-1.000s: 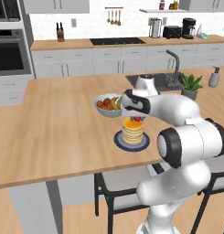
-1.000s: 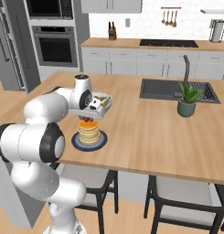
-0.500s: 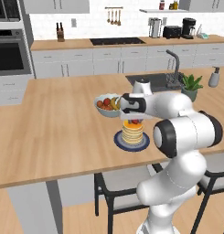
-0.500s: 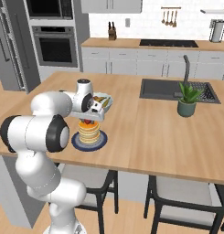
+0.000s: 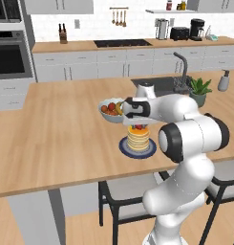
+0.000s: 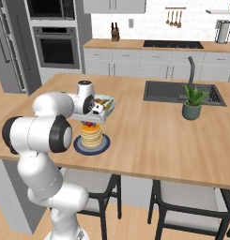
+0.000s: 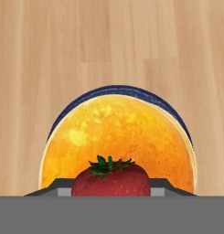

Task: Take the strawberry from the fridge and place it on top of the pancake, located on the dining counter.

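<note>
Big light-wood dining counter (image 5: 51,129) runs across the kitchen, with a dark sink (image 6: 182,92) and its faucet (image 6: 190,70) set in toward the far side and a small potted plant (image 6: 192,102) by the sink's near edge. Behind it there's the white cabinet run with a cooktop (image 5: 122,43), a wall oven (image 6: 57,47) and the grey fridge (image 6: 13,51) off at the left of the right base view.

The pancake (image 5: 138,137) stack sits on its dark round plate (image 5: 125,149), fairly near the counter's front edge, with dark-framed stools (image 6: 191,206) tucked under that edge. Just behind the plate is a pale bowl of mixed fruit (image 5: 110,109), close but I can't tell if it's touching the plate. Loads of bare wood to the left of the plate and between the plate and the sink.

The gripper (image 7: 110,186) is right above the stack, fingers (image 7: 63,190) closed on the strawberry (image 7: 110,179), one on each side of it. In the hand view the red berry with its green leaves sits over the near part of the top pancake, plate rim peeking out around the far side. From the base views the strawberry looks just above the stack or barely touching, can't tell which.
</note>
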Robot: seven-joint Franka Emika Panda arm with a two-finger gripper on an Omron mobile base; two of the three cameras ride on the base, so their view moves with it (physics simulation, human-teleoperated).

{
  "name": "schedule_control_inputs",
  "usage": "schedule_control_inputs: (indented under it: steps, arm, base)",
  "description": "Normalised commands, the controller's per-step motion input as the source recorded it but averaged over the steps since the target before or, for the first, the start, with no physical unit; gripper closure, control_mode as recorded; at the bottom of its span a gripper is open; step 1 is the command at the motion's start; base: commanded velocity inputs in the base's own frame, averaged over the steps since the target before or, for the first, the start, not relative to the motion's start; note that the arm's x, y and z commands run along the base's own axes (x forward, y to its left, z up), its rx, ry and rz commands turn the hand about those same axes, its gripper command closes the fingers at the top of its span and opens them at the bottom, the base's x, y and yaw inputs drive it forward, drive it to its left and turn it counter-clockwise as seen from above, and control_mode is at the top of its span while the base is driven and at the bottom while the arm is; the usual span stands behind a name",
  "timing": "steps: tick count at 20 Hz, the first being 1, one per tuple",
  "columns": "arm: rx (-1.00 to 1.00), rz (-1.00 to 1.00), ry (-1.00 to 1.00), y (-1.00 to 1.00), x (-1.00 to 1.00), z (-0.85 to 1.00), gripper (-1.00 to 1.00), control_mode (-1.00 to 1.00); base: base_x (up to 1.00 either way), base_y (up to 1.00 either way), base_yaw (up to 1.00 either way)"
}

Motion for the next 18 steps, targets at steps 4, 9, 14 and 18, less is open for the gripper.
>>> schedule_control_inputs:
  steps: [4, 9, 14, 18]
  arm:
    - [0.00, 0.00, 0.01, 0.03, 0.00, -0.04, -1.00, -1.00]
    - [0.00, 0.00, 0.00, 0.00, 0.00, 0.00, -1.00, -1.00]
    - [0.00, 0.00, 0.00, 0.00, 0.00, 0.00, -1.00, -1.00]
    - [-0.04, 0.00, 0.01, 0.00, 0.00, 0.05, -1.00, -1.00]
  base:
    - [0.00, 0.00, 0.00]
    - [0.00, 0.00, 0.00]
    - [0.00, 0.00, 0.00]
    - [0.00, 0.00, 0.00]
